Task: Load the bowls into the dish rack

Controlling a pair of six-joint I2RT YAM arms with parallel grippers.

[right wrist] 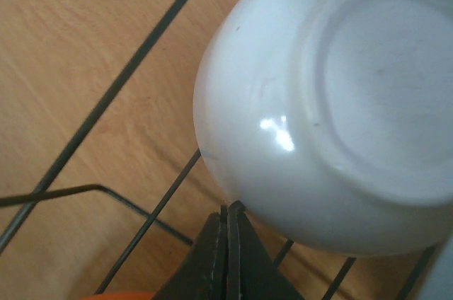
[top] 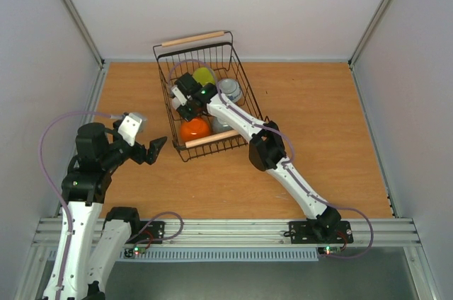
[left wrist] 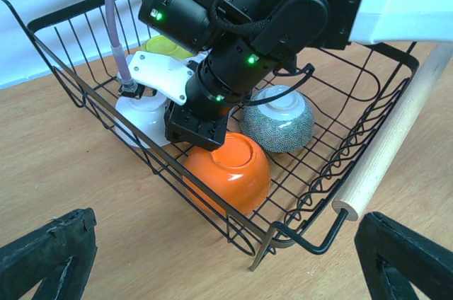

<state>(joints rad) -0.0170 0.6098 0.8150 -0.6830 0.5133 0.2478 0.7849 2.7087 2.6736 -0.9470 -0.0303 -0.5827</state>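
Note:
The black wire dish rack (top: 241, 73) stands at the table's far middle and also shows in the left wrist view (left wrist: 71, 81). In it lie, upside down, an orange bowl (top: 195, 130) (left wrist: 230, 169), a grey speckled bowl (top: 230, 90) (left wrist: 278, 119), a white bowl (left wrist: 141, 112) (right wrist: 333, 102) and a yellow-green bowl (top: 204, 75) (left wrist: 166, 47). My right gripper (top: 185, 104) (right wrist: 231, 211) reaches into the rack, its fingers pressed together, their tips against the white bowl's side. My left gripper (top: 154, 148) (left wrist: 223, 233) is open and empty, just outside the rack's near left corner.
The rack has two wooden rod handles, one far (top: 192, 38) and one near (top: 212, 139) (left wrist: 393, 137). Grey walls enclose the wooden table (top: 318, 137). My right arm (top: 265, 148) crosses over the rack's near edge.

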